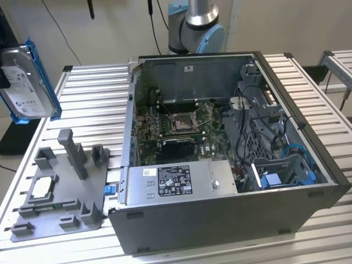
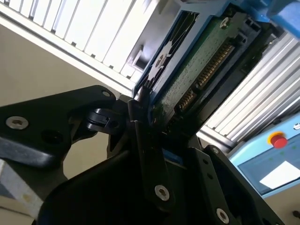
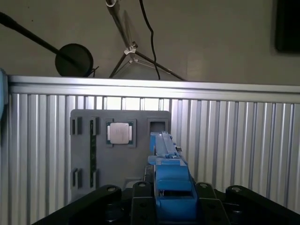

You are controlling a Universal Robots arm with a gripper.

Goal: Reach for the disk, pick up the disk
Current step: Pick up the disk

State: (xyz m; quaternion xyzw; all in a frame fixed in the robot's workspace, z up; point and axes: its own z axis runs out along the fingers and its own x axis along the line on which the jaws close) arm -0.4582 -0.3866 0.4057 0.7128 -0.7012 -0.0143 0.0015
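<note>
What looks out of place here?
Only the disk: it hangs upright in mid-air at the exterior view's left, clamped in the end effector, rather than sitting in the open computer case. Nothing looks spilled or broken.

- Disk (image 2: pixel 197 70): in the second wrist view, the end away from the gripper (image 2: pixel 161 126) runs past the picture's edge. The gripped end is hidden behind the fingers (image 2: pixel 143 140).
- In the exterior view, the disk's gripper-side edge is cut off by the frame.
- In the first wrist view, the disk stands edge-on ahead of the gripper, so its label is unseen.
- Arm (image 1: pixel 198 22): cut off above its lower joints.
- Chip (image 3: pixel 121 132), beyond the gripper: markings too small to tell.
</note>
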